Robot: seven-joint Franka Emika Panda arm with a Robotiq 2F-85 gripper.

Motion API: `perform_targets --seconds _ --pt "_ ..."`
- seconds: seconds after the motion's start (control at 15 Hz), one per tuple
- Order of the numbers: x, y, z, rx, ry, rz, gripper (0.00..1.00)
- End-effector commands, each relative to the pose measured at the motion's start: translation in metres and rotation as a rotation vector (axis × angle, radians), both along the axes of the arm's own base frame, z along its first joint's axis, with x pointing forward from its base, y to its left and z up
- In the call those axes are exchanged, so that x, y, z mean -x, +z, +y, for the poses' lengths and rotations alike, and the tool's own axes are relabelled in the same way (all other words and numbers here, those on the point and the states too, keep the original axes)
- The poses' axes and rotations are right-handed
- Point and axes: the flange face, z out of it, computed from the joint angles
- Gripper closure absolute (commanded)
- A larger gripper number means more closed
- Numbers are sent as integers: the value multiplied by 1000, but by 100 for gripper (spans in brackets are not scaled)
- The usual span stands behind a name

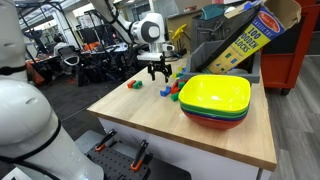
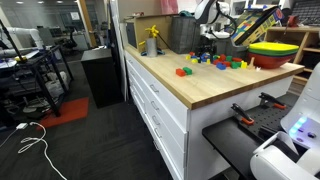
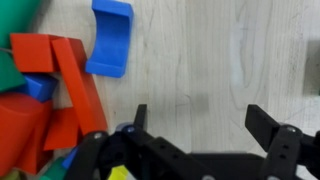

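Two fingers (image 3: 263, 128) of the gripper (image 3: 198, 115) stand wide apart in the wrist view, with nothing but bare wood between them, so the pincer is released and empty. It hangs just above the wooden table (image 1: 150, 120), close to a scatter of toy blocks (image 1: 170, 89).

Judging by that pose, the step in hand is a hover ahead of a pick: the jaws are spread, low, and not yet around anything. The nearest pieces are the red blocks (image 3: 68, 90), piled just beside the gripper's finger on that side, and a blue block (image 3: 110, 38), which lies apart from the pile and further out from the fingertips. None of them sits between the jaws. Taking either one would call for a sideways shift toward the pile until the piece lies in the gap, then a short drop and a squeeze. The red pieces lean on one another, so a clean hold looks harder there than on the lone blue one.

A stack of bowls (image 1: 215, 98), yellow on top, stands well apart from the gripper
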Motion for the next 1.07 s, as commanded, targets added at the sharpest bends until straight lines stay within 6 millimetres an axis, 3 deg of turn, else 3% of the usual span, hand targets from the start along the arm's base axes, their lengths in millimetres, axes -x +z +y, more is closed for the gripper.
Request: perform_targets --seconds 0.0,0.4,1.0 --pt "8 11 -2 74 -21 -16 0" --pt "22 21 10 177 -43 -8 0" --pt "37 5 13 193 -82 32 0"
